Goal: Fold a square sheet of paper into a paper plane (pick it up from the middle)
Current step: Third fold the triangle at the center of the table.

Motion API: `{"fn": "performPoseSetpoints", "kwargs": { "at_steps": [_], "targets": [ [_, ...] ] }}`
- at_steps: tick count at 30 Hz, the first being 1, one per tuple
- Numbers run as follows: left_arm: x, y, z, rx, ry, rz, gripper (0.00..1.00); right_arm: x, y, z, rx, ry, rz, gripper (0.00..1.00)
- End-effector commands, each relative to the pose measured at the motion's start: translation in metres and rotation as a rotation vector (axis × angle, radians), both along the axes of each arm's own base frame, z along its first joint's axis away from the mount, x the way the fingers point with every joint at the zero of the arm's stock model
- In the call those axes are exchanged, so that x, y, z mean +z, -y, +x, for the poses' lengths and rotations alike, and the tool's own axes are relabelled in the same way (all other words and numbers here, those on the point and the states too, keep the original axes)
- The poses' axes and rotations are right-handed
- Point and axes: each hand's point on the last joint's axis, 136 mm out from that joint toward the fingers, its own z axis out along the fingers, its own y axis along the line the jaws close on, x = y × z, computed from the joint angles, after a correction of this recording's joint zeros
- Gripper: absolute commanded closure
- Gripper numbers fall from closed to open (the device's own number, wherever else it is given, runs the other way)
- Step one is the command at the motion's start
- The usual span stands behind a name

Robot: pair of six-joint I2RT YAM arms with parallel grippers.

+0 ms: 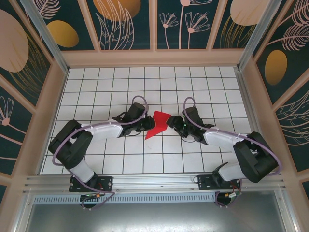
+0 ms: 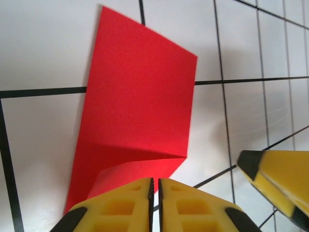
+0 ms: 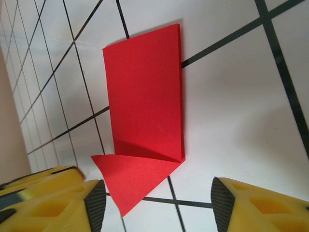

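Square sheet of paper [image 1: 157, 124], folded to a strip, lies between left gripper [image 2: 155, 186], fingers together, and right gripper [image 3: 159, 195], fingers apart, equally near both.

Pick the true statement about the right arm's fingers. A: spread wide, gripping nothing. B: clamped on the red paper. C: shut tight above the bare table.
A: the right fingers stand wide apart, and the triangular flap of the red paper lies ungripped on the table between them.
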Motion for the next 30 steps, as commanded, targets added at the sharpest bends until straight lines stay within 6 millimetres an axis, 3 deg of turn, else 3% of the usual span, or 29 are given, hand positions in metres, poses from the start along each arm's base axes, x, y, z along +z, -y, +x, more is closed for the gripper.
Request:
{"fn": "performPoseSetpoints", "kwargs": {
  "at_steps": [1, 3, 4, 10, 20, 30],
  "targets": [
    [-0.006, 0.001, 0.01, 0.015, 0.014, 0.028, 0.88, 0.004, -0.009, 0.001, 0.009, 0.0, 0.052, 0.36],
    [-0.008, -0.001, 0.013, 0.035, 0.014, 0.04, 0.91, 0.001, -0.012, 0.001, 0.02, -0.014, 0.06, 0.36],
    [-0.022, -0.004, 0.013, 0.048, -0.008, 0.068, 0.92, 0.0, -0.014, 0.001, 0.025, -0.021, 0.062, 0.36],
    [-0.047, -0.02, 0.015, 0.131, -0.056, 0.153, 0.99, -0.004, -0.022, 0.001, 0.05, -0.055, 0.072, 0.36],
    [-0.061, -0.027, 0.01, 0.194, -0.104, 0.149, 1.0, -0.006, -0.029, 0.003, 0.069, -0.08, 0.064, 0.41],
    [-0.064, -0.027, 0.005, 0.19, -0.122, 0.141, 1.0, -0.013, -0.041, 0.007, 0.084, -0.102, 0.084, 0.46]
  ]
}}
